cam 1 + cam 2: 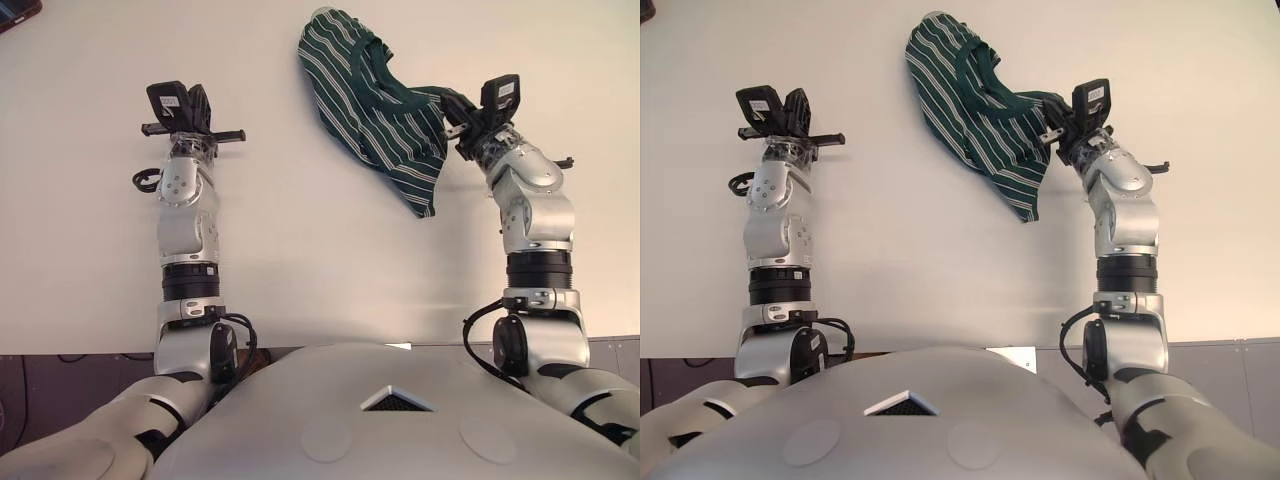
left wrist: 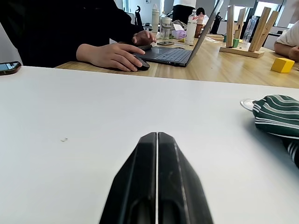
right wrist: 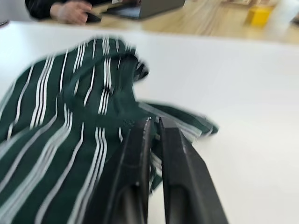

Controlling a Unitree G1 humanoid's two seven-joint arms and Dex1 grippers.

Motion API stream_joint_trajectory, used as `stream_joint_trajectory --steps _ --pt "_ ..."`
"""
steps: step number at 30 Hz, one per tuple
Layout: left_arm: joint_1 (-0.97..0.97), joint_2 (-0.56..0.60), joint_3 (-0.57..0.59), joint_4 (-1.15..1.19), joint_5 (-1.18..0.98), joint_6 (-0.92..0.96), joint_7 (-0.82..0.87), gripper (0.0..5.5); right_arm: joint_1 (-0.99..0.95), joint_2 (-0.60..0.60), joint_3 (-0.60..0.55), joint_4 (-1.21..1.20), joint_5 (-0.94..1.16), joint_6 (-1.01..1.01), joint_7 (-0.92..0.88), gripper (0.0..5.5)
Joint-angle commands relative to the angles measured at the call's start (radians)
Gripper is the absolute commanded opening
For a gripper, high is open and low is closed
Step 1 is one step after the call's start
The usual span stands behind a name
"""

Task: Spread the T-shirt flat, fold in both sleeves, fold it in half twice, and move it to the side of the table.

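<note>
T-shirt, bunched at upper centre, is touched at one edge by the right gripper, likely for pulling flat; left gripper is seen clenched, empty, upper left.

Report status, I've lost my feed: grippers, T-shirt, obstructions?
Left gripper shut, empty, over the table. Right gripper slightly open at the T-shirt edge. T-shirt bunched, not yet spread. Phone at the far left corner, apart from it.

T-shirt on table, upper centre | right end effector touching it | left end effector well left
</note>
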Motion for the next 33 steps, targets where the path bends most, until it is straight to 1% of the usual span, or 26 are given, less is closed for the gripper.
stream_joint_trajectory --steps 1,3,6,9,11,12,14,16,18,20,24,26,28,29,30,31,33 --pt "0.001 -0.003 0.008 0.009 0.005 -0.021 0.012 0.0 -0.058 -0.037 0.027 0.056 0.027 0.077 0.094 0.97" --pt "0.011 -0.015 0.012 0.008 0.002 -0.033 0.022 0.0 -0.088 -0.047 0.031 0.09 0.022 0.085 0.121 1.34" --pt "0.024 -0.036 0.003 0.006 0.006 -0.043 0.033 0.0 -0.128 -0.054 0.045 0.153 0.007 0.082 0.133 1.67" --pt "0.027 -0.041 0.003 0.011 0.011 -0.048 0.039 0.0 -0.152 -0.047 0.046 0.179 0.01 0.073 0.137 1.3" --pt "0.022 -0.033 0.011 0.017 0.014 -0.052 0.043 0.0 -0.157 -0.042 0.048 0.171 0.023 0.082 0.154 0.79" --pt "0.019 -0.029 0.016 0.021 0.016 -0.053 0.045 0.0 -0.158 -0.04 0.05 0.162 0.028 0.092 0.162 0.73" --pt "0.012 -0.02 0.027 0.025 0.017 -0.058 0.049 0.0 -0.158 -0.038 0.059 0.142 0.031 0.101 0.176 0.28" --pt "0.005 -0.01 0.034 0.029 0.02 -0.063 0.048 0.0 -0.156 -0.042 0.074 0.101 0.031 0.09 0.202 0.1" --pt "-0.01 0.026 0.017 0.014 0.035 -0.073 0.011 0.0 -0.161 -0.072 0.119 -0.024 0.064 0.091 0.317 0.01" --pt "-0.03 0.078 0.005 -0.028 0.008 -0.058 -0.082 0.0 -0.189 -0.127 0.173 -0.162 0.116 0.125 0.484 0.0" --pt "-0.111 0.248 -0.062 -0.071 0.01 -0.001 -0.331 0.0 -0.215 -0.296 0.299 -0.356 0.16 0.162 0.787 0.0" --pt "-0.175 0.318 -0.102 -0.054 0.023 0.018 -0.437 0.0 -0.167 -0.43 0.343 -0.47 0.227 0.22 0.965 0.0" --pt "-0.219 0.365 -0.124 -0.043 0.02 0.032 -0.516 0.0 -0.125 -0.592 0.397 -0.514 0.281 0.204 1.081 0.0" --pt "-0.236 0.379 -0.145 -0.046 0.014 0.043 -0.562 0.0 -0.128 -0.692 0.441 -0.478 0.315 0.159 1.099 0.0" --pt "-0.241 0.39 -0.162 -0.057 0.003 0.057 -0.605 0.0 -0.151 -0.746 0.471 -0.419 0.329 0.137 1.104 0.0" --pt "-0.24 0.396 -0.186 -0.072 -0.009 0.072 -0.652 0.0 -0.197 -0.746 0.485 -0.315 0.297 0.112 1.104 0.0" --pt "-0.242 0.39 -0.242 -0.085 -0.028 0.102 -0.744 0.0 -0.286 -0.684 0.501 -0.107 0.18 0.032 1.101 0.0"
